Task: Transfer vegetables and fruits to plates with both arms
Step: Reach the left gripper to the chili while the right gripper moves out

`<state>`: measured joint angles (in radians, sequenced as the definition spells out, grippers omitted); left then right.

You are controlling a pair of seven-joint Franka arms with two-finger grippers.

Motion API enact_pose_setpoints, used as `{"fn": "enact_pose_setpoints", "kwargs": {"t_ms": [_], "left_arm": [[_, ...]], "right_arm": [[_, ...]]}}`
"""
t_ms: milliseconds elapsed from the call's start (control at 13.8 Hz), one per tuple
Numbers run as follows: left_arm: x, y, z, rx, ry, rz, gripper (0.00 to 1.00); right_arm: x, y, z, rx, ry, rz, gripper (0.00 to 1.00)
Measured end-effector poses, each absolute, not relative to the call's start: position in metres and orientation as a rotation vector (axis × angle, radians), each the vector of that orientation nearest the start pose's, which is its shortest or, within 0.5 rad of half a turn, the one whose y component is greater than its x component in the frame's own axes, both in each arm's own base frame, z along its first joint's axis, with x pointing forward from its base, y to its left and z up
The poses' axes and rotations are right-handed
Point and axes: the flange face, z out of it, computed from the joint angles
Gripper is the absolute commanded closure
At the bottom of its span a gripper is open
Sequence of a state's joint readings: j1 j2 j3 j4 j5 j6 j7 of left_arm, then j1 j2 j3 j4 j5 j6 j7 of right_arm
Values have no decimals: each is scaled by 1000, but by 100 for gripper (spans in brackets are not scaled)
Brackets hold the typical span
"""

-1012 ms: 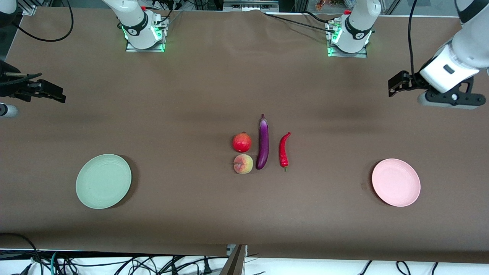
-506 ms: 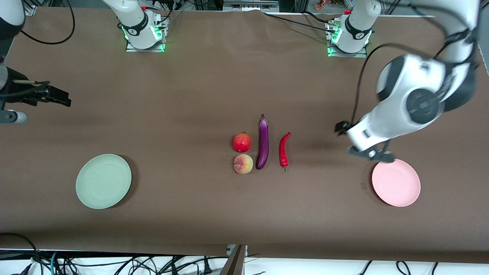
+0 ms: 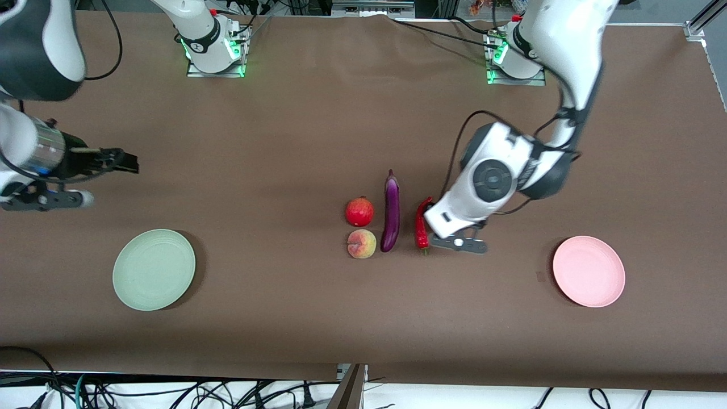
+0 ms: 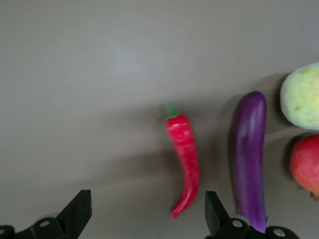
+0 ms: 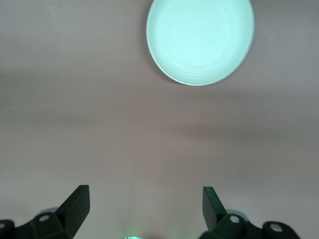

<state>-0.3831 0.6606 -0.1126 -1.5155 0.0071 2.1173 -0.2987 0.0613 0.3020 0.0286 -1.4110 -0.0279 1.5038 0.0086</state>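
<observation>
Chili pepper (image 3: 421, 227) lies on the brown table (image 3: 295, 136) right under the left gripper (image 4: 144, 211), w/ the gripper's two fingers wide apart, empty, and hanging just above the pepper's pointed end; green stem points away from the fingers. Eggplant (image 3: 391, 211) lies just beside the pepper, parallel to it, on the side toward the right arm's end, close to one left gripper finger in the wrist view. Pomegranate (image 3: 359, 211) and peach (image 3: 362, 243) sit next to the eggplant, one step more from the left gripper, nearly touching each other, peach nearer the front camera. Pink plate (image 3: 589, 271) is well apart from the left gripper, toward the left arm's end of the table, nothing on it. Right gripper (image 5: 144, 209) hangs over bare table near the right arm's end, fingers also spread wide, holding nothing. Green plate (image 3: 154, 269) sits near it, not under it, on the table nearer the front camera; nothing on it either. All four items are on the table, none on a plate yet.
</observation>
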Motion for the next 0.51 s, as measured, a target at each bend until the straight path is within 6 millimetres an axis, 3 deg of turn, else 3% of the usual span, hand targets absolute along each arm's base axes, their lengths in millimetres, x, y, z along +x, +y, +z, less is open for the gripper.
{"fn": "enact_pose_setpoints", "kwargs": {"t_ms": [145, 361, 506], "left_arm": [[617, -343, 229, -3177, 315, 86, 0], [607, -350, 190, -3189, 329, 53, 0], [606, -348, 181, -3185, 325, 63, 71]], "right_arm": [[638, 93, 492, -3154, -65, 276, 0], [648, 171, 453, -3121, 32, 197, 0], [649, 215, 427, -3090, 102, 179, 0]]}}
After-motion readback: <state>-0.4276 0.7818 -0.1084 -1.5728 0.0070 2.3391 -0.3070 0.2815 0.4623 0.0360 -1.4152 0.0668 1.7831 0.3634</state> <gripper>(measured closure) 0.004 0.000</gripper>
